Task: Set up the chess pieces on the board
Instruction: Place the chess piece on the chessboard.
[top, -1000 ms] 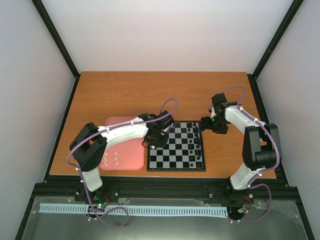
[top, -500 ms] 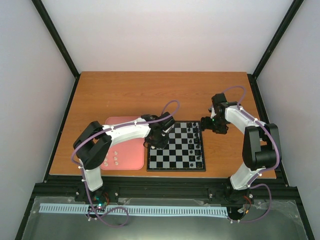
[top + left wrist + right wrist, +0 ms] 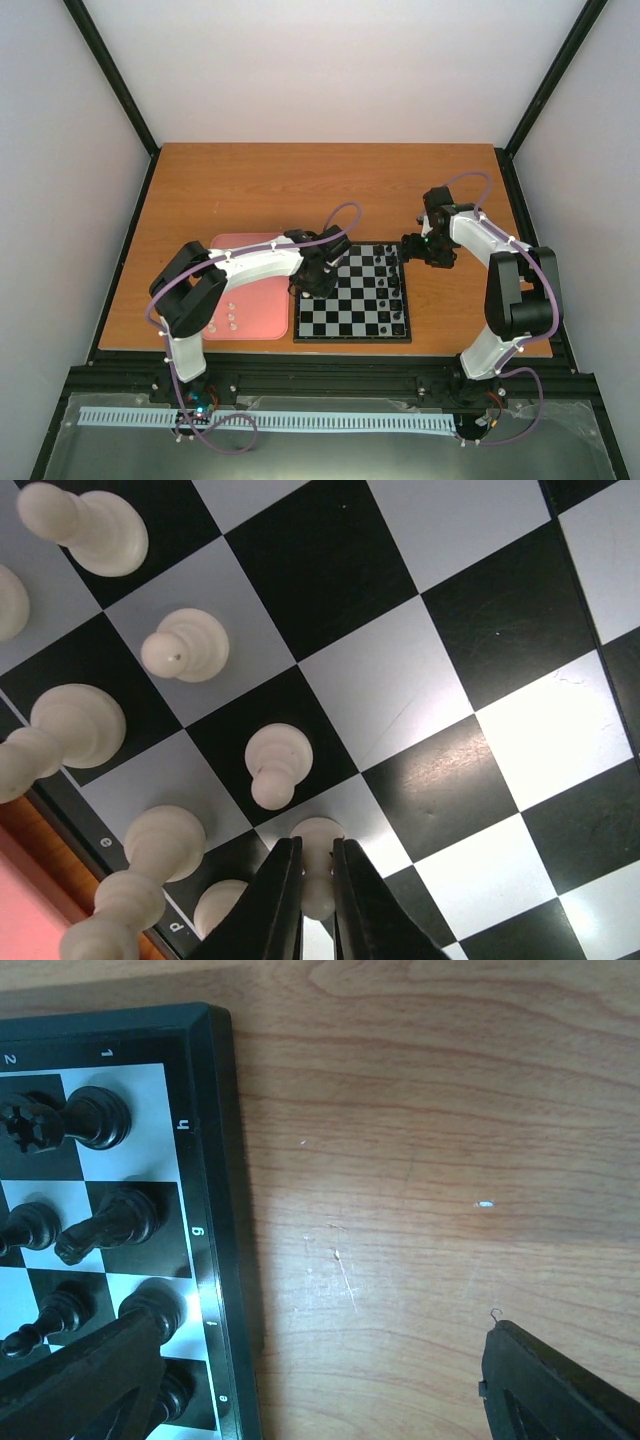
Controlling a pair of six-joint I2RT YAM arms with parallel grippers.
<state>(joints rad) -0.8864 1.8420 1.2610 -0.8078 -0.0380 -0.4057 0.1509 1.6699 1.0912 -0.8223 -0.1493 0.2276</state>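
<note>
— Progress on the white side, how do you judge it?
— Past the middle, I'd say. Black pieces [image 3: 392,285] stand in their ranks along the 3 o'clock side of the board [image 3: 350,339]. On its 9 o'clock side, the left wrist view shows several white pieces [image 3: 185,645] upright on their squares.
— And the arm working there?
— The left pincer [image 3: 316,848] is closed narrowly on a white pawn [image 3: 318,830], held upright near the board's 9 o'clock border. Whether its base touches the square I cannot tell.
— What remains?
— A small cluster of white pieces lies on the pink tray [image 3: 265,310], just beside the board at 9 o'clock. They are too small to count with confidence, and each needs fetching and placing.
— Room to work?
— It is tight around the held pawn. In the wrist view, neighbours stand close at 8, 9 and 11 o'clock. Squares toward 1 to 3 o'clock are bare, so lifting away on that side looks safer.
— The other arm?
— The right pincer [image 3: 322,1360] hangs with jaws spread wide and nothing between them. It is over bare table [image 3: 420,1160], just off the board's 2 o'clock corner and apart from the black ranks.
</note>
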